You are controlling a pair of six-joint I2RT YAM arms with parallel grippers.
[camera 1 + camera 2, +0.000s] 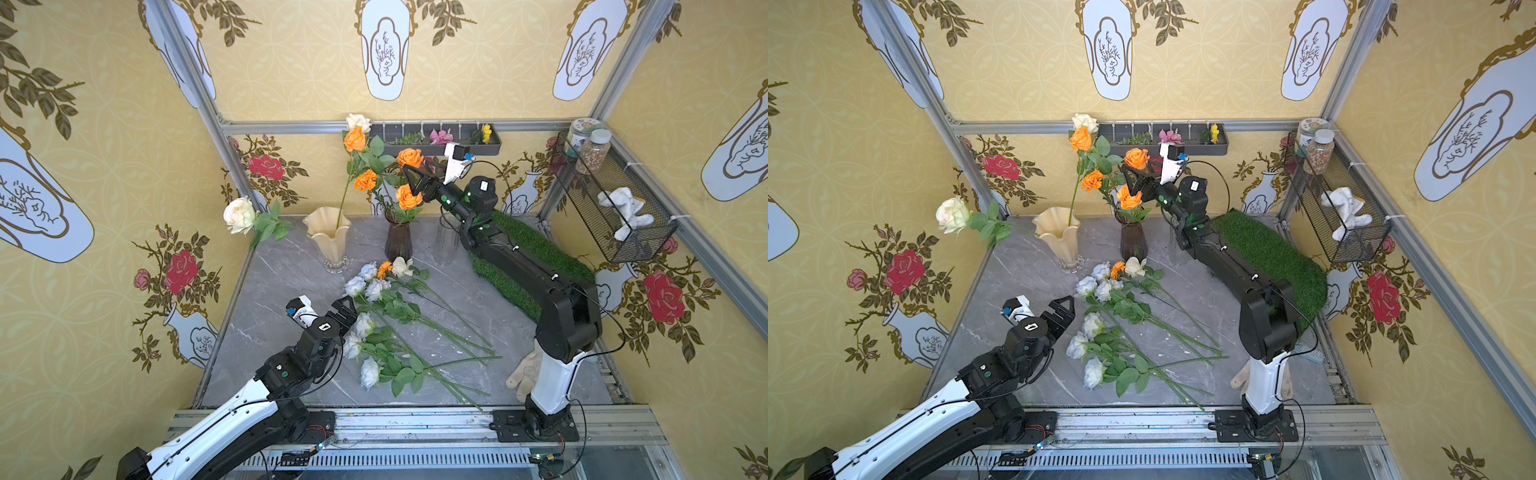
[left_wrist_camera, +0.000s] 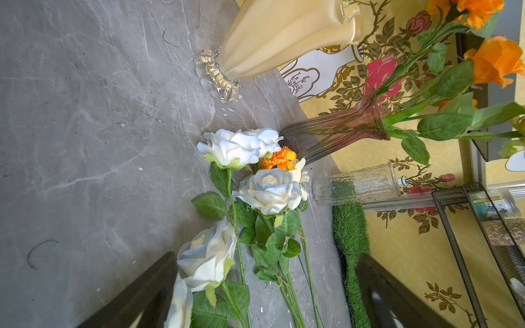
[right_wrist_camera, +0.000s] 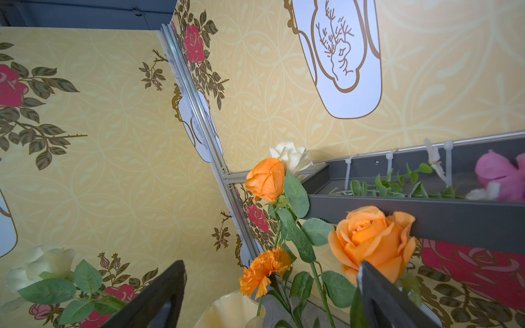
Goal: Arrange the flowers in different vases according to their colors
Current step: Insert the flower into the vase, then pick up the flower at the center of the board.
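Observation:
Orange roses and a marigold stand over the dark purple vase. My right gripper is open among these blooms, holding nothing. The cream ruffled vase holds a cream rose leaning left and a tall stem. The clear glass vase is empty. Pale blue-white roses, a marigold and a cream rose lie on the table. My left gripper hovers open over a pale rose.
A green grass mat lies under the right arm. A wire basket with jars and a white cloth hangs on the right wall. A grey shelf tray with small sprigs sits on the back wall. A glove lies near the right arm's base.

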